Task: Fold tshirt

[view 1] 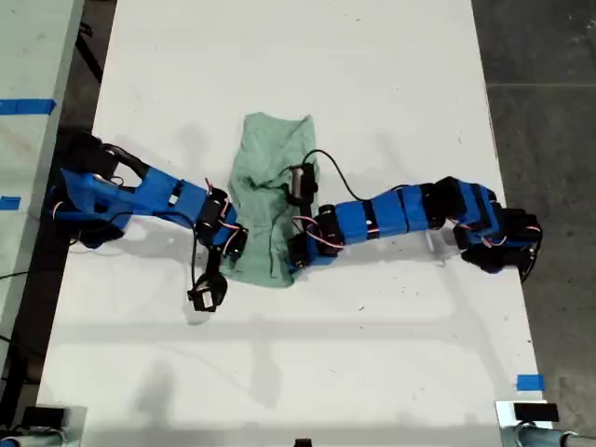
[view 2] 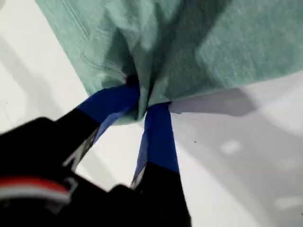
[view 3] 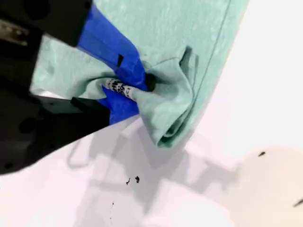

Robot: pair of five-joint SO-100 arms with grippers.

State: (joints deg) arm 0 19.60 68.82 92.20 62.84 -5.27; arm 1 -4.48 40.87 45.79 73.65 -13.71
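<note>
The small pale mint-green soft-fabric t-shirt (view 1: 270, 200) was narrowed into a strip, so its sleeves were tucked out of sight in the exterior view, and both blue arms covered its lower corners. In both wrist views the shirt ran off the frame edges. The blue-taped tips of my first gripper (view 2: 144, 105) were buried in a bunched fold, and my second gripper (view 3: 137, 92) had cloth wrapped over its tips too.

The tshirt (view 1: 271, 191) lies on the table (view 1: 372, 74), between an arm at the exterior view's left and another at its right.
</note>
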